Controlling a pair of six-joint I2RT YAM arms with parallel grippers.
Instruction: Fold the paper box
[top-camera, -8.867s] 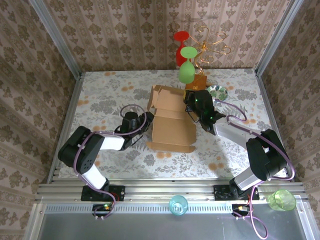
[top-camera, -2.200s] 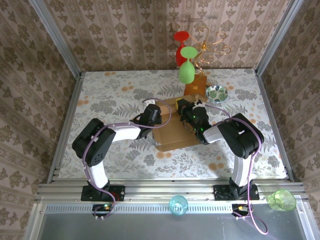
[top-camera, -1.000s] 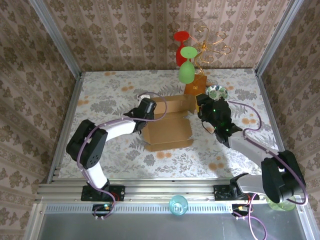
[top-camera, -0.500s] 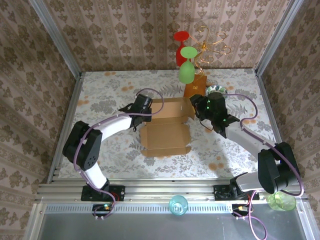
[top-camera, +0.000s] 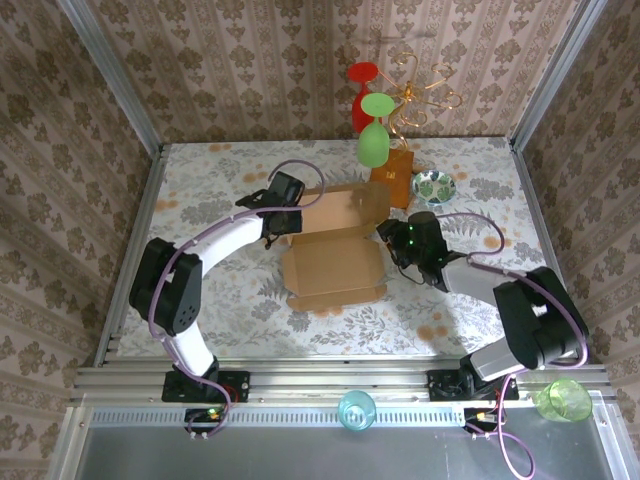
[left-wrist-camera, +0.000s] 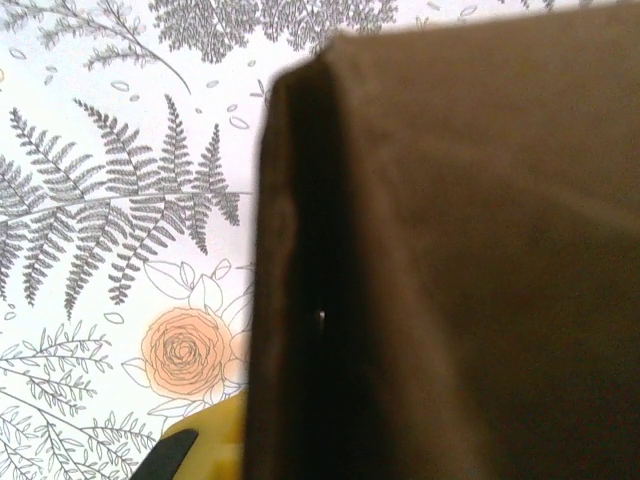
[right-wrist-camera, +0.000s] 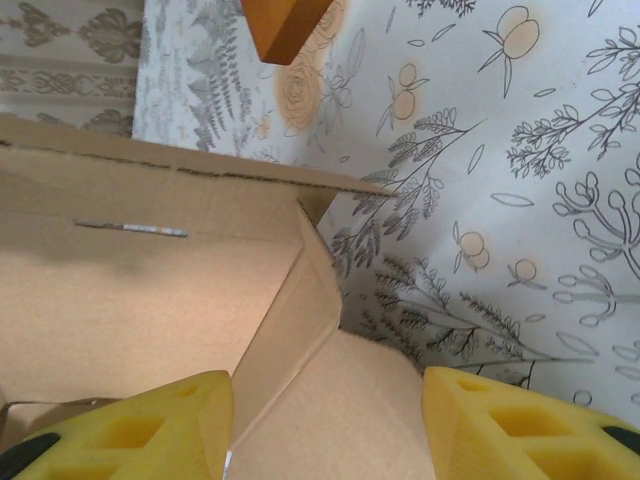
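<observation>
The paper box (top-camera: 335, 268) lies mid-table as a shallow light-brown tray, its back panel (top-camera: 338, 208) standing upright. My left gripper (top-camera: 288, 215) is at that panel's left end, shut on the cardboard. In the left wrist view the dark cardboard (left-wrist-camera: 450, 260) blocks the jaws, and one yellow pad (left-wrist-camera: 200, 450) shows beside its edge. My right gripper (top-camera: 390, 240) is at the box's right back corner. It stands open (right-wrist-camera: 325, 430), with the side flap (right-wrist-camera: 290, 330) rising between its yellow pads.
An orange-brown wooden block (top-camera: 395, 175) with a gold wire stand holds red and green glasses (top-camera: 372, 140) behind the box. A small patterned bowl (top-camera: 436, 185) sits to its right. Two cups (top-camera: 356, 408) (top-camera: 563, 400) stand on the near rail.
The left gripper has drawn back and left along the upright panel. The right gripper has come nearer and down to the box's right corner, its jaws much wider.
</observation>
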